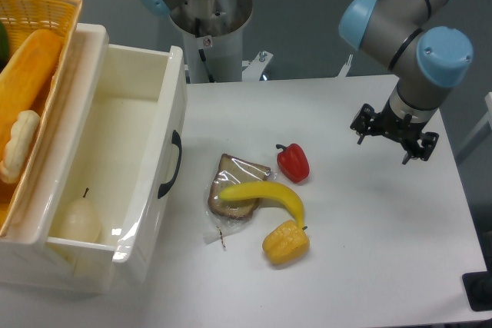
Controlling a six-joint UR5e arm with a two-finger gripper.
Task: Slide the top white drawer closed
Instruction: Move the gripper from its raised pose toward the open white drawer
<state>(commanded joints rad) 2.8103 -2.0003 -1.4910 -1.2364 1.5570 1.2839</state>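
Camera view: a white table (384,266) against a dark grey-blue wall. No writing is readable. The gripper (393,144) hangs above the table's right side; its jaws are spread. Far left of the jaws, the top white drawer (150,167) stands pulled open, a pale pear (75,219) inside.

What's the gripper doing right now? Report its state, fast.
Gripper: holds nothing, hangs over the table far from the top white drawer; open.
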